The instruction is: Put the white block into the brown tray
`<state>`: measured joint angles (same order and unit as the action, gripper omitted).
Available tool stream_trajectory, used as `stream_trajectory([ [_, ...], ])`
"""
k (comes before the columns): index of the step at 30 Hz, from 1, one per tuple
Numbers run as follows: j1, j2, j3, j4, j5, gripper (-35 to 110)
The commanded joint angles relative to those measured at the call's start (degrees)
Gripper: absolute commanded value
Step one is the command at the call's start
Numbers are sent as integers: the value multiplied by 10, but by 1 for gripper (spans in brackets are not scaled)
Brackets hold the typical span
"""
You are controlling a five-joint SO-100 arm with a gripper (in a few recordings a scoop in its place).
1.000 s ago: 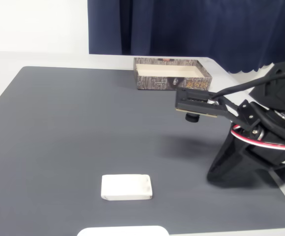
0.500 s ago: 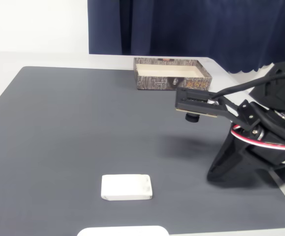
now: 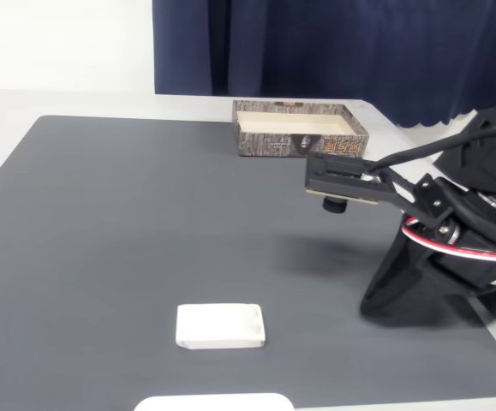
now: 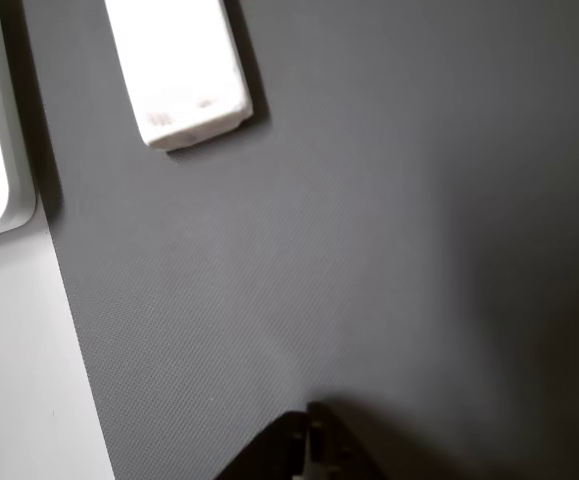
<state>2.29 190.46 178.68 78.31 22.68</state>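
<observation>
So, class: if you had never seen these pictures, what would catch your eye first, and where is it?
Probably the white block, lying alone on the dark grey mat near the front edge of the fixed view. Next, the black robot arm reaching in from the right, and the brown tray at the far edge of the mat, before a navy curtain.

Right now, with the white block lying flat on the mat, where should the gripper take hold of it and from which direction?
Likely from above, fingers closing across the short width of the white block. It lies flat on the grey mat, long side running left-right in the fixed view, with bare mat on all sides. Its low profile leaves little to grip from the side. The gripper is still well away from it.
</observation>
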Motion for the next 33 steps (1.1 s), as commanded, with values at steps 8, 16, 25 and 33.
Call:
stream_trajectory([
  [8,-1,-6,-2,13,6,0],
  [16,-1,-6,-2,13,7,0],
  [25,-3,-6,-2,13,8,0],
  [33,-8,-6,-2,-10,-11,0],
])
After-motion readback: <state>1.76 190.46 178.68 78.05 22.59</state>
